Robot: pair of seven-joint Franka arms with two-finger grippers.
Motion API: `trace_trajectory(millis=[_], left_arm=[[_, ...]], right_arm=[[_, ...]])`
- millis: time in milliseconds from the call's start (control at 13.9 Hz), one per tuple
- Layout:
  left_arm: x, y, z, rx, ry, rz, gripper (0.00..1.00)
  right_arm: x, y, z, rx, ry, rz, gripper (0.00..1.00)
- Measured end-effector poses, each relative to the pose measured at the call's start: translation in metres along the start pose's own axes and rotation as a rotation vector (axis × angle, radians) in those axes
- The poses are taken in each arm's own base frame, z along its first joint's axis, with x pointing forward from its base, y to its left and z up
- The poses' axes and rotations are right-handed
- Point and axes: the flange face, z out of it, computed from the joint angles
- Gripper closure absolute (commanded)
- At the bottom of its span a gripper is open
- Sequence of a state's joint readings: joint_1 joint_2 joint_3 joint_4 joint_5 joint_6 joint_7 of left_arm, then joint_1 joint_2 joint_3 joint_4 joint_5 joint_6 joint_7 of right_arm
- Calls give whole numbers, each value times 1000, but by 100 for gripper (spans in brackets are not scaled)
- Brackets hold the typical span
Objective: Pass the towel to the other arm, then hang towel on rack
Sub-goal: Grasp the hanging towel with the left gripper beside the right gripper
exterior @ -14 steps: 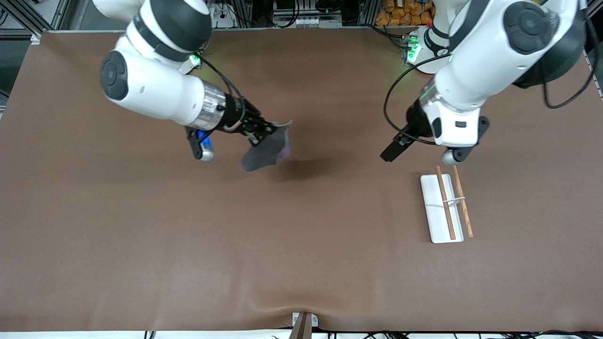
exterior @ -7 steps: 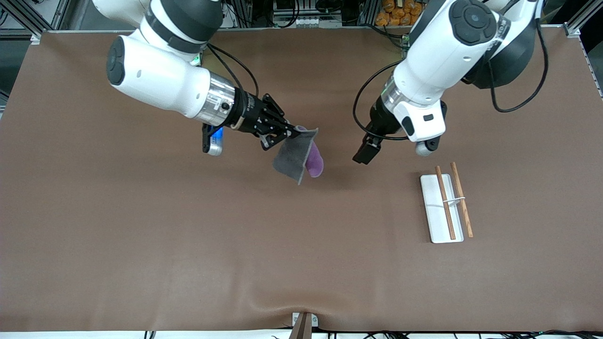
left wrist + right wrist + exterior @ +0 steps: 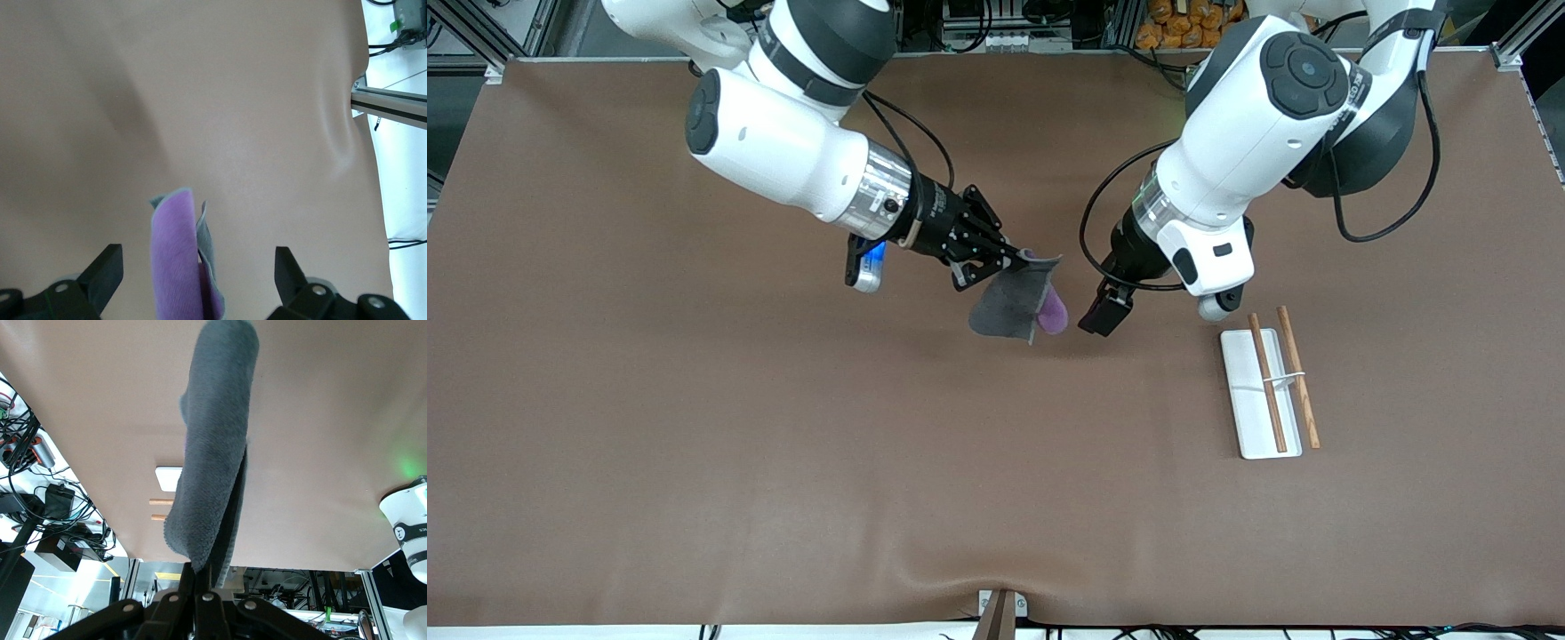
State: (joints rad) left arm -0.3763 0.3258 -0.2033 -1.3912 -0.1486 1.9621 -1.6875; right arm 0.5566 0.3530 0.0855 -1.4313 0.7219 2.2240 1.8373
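The towel (image 3: 1014, 302) hangs in the air over the middle of the table (image 3: 694, 444), folded on itself, with its dark grey side toward the front camera and a bulge of purple showing at the edge nearest the left arm. The right gripper (image 3: 1016, 260) pinches its top corner, jaws clamped on the cloth; in the right wrist view the towel (image 3: 213, 453) droops straight from the fingers. The left gripper (image 3: 1100, 316) hovers just beside the towel, over the table, jaws spread wide; in its wrist view the purple face (image 3: 177, 260) stands between the two fingertips (image 3: 107, 263) without touching either. The rack (image 3: 1267, 391) lies on the table toward the left arm's end, well apart from the towel.
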Motion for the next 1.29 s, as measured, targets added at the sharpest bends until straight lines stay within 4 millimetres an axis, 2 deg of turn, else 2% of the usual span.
trace_trajectory(millis=[72, 431, 791, 1294], left_arm=[[-1, 2, -1, -10, -2, -1, 14], [-12, 8, 5, -68, -22, -79, 38], [-20, 4, 7, -26, -56, -104, 50], [-38, -9, 8, 73, -79, -116, 50]], right_arm=[[0, 0, 1, 0, 0, 1, 100], [0, -2, 0, 3, -1, 3, 100], [1, -2, 1, 2, 0, 3, 100], [1, -2, 1, 2, 0, 3, 100]])
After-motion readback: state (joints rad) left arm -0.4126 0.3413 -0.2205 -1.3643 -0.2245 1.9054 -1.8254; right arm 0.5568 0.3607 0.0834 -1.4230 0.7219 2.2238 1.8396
